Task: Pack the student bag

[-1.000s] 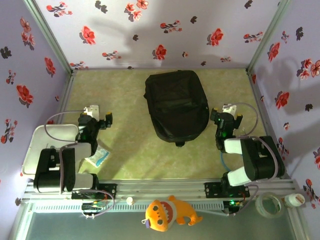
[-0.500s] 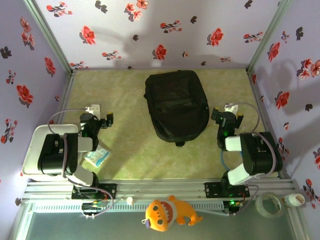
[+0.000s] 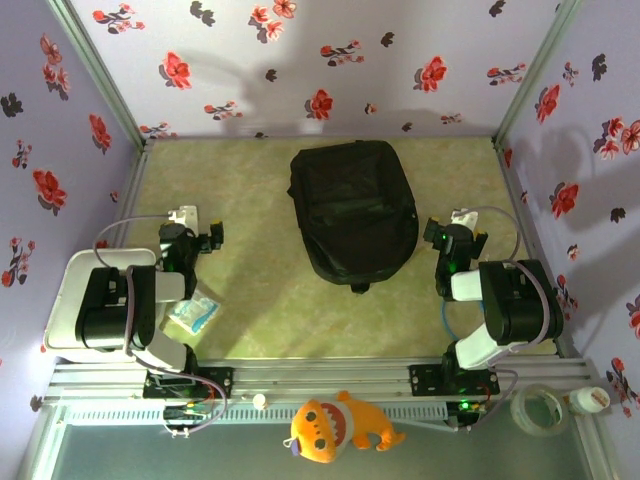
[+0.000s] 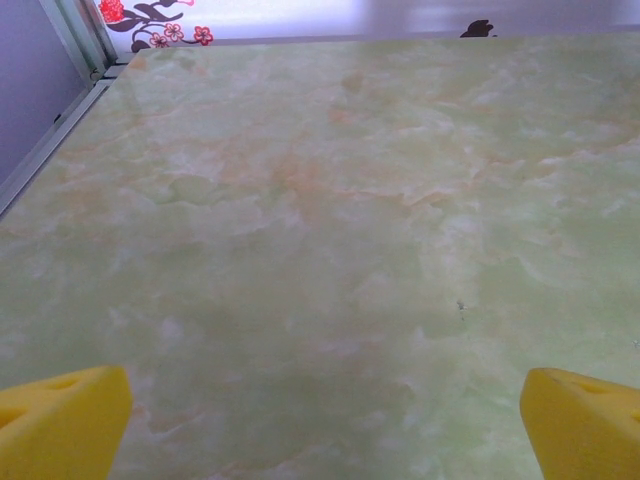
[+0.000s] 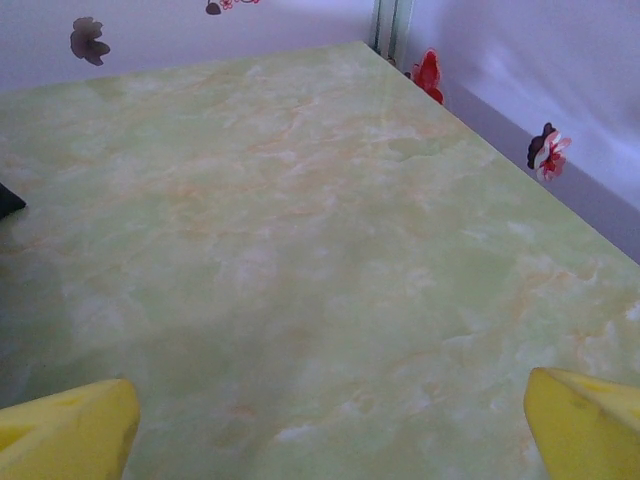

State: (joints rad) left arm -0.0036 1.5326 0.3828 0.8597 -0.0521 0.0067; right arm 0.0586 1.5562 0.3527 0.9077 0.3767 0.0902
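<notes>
Arms drawn back, left claw (image 3: 190, 234) and right claw (image 3: 456, 233) wide, student bag (image 3: 352, 212) unmoved.

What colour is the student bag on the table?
The student bag is black all over. It shows best in the top external view.

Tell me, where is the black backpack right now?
Seen from above, the student bag lies mid-table toward the far wall, between the left gripper and the right gripper, nearer the right one.

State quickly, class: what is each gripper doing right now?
Left gripper: open, holding nothing.
Right gripper: open, holding nothing.
</notes>
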